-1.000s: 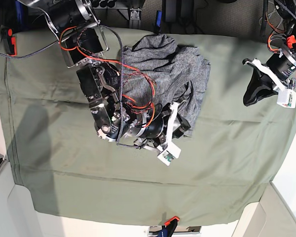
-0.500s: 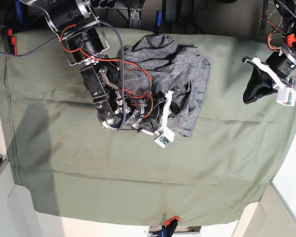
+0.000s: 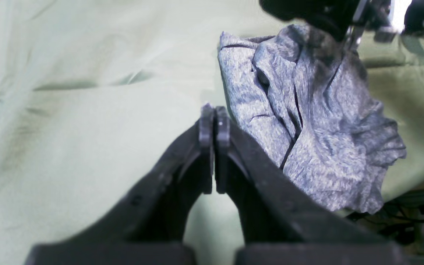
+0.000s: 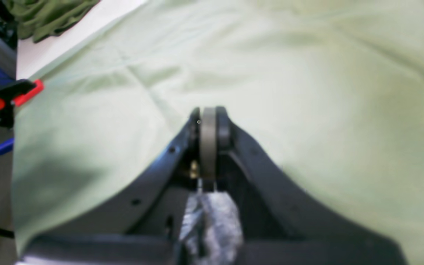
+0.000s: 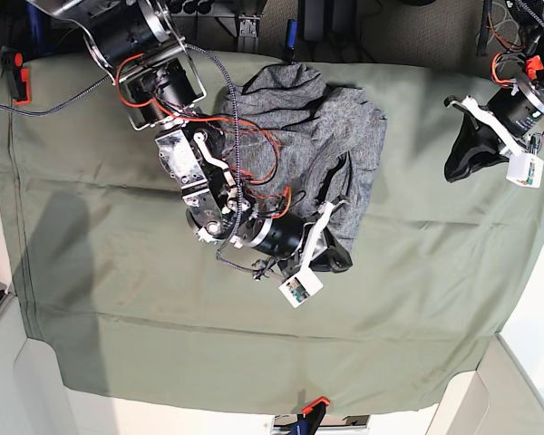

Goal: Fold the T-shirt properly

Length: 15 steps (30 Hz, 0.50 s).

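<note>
While your T-shirt lies crumpled mid-counter, no fold is done | right gripper clenched empty above its grey hem | left gripper clenched empty, well apart | flattening and folding remain.

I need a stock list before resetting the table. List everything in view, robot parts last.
T-shirt: one, heather grey, crumpled on the cloth's far middle.
Table cloth: one, olive green, covering the table.
Clamps: two seen, black with red-orange tips, one at the far corner, one at the near edge.
Right gripper: one, black, shut, holding nothing, above the T-shirt's near edge.
Left gripper: one, black, shut, holding nothing, above the cloth's side edge.
</note>
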Each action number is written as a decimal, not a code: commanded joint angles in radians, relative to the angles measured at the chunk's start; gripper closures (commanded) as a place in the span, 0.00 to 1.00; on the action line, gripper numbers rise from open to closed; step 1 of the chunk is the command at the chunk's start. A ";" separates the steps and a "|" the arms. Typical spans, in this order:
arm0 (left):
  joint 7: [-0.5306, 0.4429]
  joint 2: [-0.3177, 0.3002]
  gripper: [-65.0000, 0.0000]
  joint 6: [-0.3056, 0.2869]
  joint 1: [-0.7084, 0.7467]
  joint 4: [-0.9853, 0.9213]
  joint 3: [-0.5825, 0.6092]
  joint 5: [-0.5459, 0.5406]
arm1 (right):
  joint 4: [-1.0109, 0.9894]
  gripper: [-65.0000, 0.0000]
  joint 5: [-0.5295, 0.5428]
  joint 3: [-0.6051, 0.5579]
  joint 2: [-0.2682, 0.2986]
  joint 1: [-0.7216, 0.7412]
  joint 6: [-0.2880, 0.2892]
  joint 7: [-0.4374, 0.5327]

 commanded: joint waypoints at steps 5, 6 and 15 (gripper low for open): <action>0.108 -0.016 1.00 -0.012 0.043 0.055 0.010 -0.173 | 0.117 1.00 0.008 0.176 -0.010 0.008 0.004 -0.075; 0.121 -0.016 1.00 -0.012 0.064 0.077 0.024 -0.179 | 0.134 1.00 0.008 0.225 -0.010 0.008 0.004 -0.114; 0.085 -0.013 1.00 -0.012 0.149 0.156 0.354 -0.028 | 0.164 1.00 0.108 0.478 0.047 0.017 0.004 -0.302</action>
